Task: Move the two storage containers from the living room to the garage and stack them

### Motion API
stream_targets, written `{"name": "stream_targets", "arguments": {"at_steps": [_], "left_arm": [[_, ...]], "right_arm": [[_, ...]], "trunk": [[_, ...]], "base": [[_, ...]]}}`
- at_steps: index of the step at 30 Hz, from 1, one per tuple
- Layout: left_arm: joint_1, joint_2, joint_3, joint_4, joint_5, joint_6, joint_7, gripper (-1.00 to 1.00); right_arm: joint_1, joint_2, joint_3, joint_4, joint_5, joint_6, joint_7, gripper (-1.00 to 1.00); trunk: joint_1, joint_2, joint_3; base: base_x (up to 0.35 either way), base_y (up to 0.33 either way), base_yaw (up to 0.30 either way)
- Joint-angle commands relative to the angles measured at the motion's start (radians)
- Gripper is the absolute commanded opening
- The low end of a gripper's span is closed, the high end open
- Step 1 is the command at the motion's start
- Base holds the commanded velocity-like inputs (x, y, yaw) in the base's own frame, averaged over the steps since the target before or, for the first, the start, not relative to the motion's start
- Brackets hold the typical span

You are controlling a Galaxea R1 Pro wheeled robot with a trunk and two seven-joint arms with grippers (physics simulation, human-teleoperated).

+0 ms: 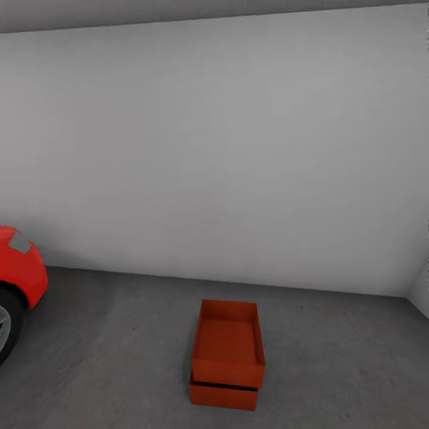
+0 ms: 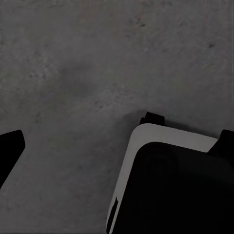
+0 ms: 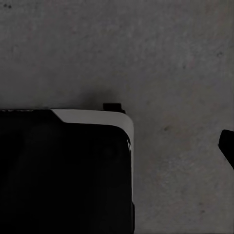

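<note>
On dark grey rough concrete floor point(image 1: 119, 357), near plain white wall point(image 1: 214, 149): two red-orange rectangular open-top storage containers, upper container point(image 1: 229, 351) stacked on lower container point(image 1: 223, 396), slightly offset. Red car point(image 1: 21, 280) at far left, front corner and wheel visible. Wrist views: concrete, robot's black-and-white base point(image 2: 165, 185). Left hand, right hand: state cannot tell.

Ahead of you, one storage container point(image 1: 229, 348) sits stacked on the other storage container point(image 1: 223, 395), which rests on the garage floor point(image 1: 119, 357). Both stand well in front of the back wall point(image 1: 214, 149). The car point(image 1: 18, 286) is far off to their left.
</note>
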Motion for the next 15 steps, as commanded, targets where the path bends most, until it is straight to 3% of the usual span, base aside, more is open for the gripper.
{"name": "stream_targets", "arguments": {"at_steps": [1,15], "left_arm": [[-0.001,0.000,-0.009,0.000,0.008,-0.002,0.002,1.00],[-0.001,0.000,-0.007,0.000,0.009,-0.002,0.002,1.00]], "right_arm": [[-0.001,0.000,0.009,0.003,-0.012,-0.006,0.005,1.00],[-0.001,-0.002,0.007,0.003,-0.016,-0.004,0.012,1.00]], "trunk": [[0.000,-0.001,0.000],[0.000,-0.001,0.022]], "base": [[0.000,0.000,-0.065],[0.000,0.000,-0.052]]}}
